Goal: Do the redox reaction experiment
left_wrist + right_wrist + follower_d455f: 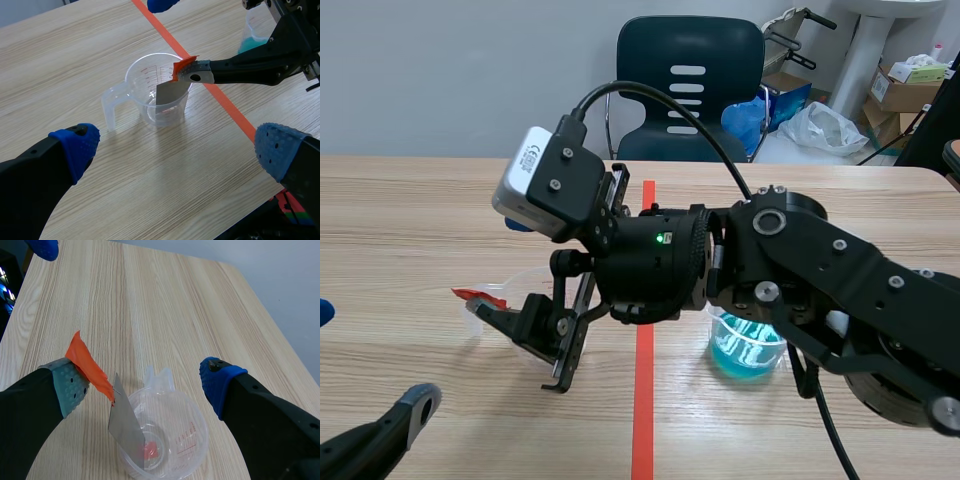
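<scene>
A dark chair (690, 80) is seen behind the wooden table (420, 220), whose middle is largely hidden in the scene view by the right arm (840, 270), which is stretched across the red line. The left gripper (180, 150) is held wide open and empty near a clear measuring cup (145, 105), and a beaker (748, 345) of blue liquid is placed right of the line. The right gripper (145, 382) is partly open above the cup, and a metal sheet (125, 425) is hung into the cup by orange tape (85, 362) stuck to the grey-green pad (67, 385).

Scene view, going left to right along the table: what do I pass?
Clear measuring cup → orange-red tape line → beaker of blue liquid. The right gripper overlaps the cup, so it is left out.
</scene>
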You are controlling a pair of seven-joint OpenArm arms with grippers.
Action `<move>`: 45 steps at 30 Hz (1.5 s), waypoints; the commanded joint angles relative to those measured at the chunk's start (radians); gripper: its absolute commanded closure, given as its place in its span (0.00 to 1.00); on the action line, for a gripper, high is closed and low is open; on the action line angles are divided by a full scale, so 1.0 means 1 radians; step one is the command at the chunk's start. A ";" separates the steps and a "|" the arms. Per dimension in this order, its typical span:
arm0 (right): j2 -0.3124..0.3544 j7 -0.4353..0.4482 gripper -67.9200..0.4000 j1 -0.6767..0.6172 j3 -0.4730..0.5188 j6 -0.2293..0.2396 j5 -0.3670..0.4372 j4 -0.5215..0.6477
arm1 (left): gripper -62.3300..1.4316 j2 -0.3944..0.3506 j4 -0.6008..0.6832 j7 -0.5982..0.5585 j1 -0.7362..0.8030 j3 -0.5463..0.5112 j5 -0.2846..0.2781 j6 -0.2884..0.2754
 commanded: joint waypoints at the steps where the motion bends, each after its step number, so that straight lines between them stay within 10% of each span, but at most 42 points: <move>1: 0.002 0.010 0.34 0.023 0.002 -0.005 0.007 0.000 | 0.00 0.005 0.011 -0.016 -0.003 -0.002 -0.009 -0.002; 26: 0.008 0.011 0.33 0.023 0.002 0.004 0.009 0.018 | 0.00 0.005 0.011 -0.017 -0.003 -0.002 -0.009 -0.002; 45: 0.267 0.003 0.19 0.023 0.002 -0.026 0.188 0.401 | 0.00 -0.002 0.011 -0.018 -0.003 -0.003 -0.008 0.002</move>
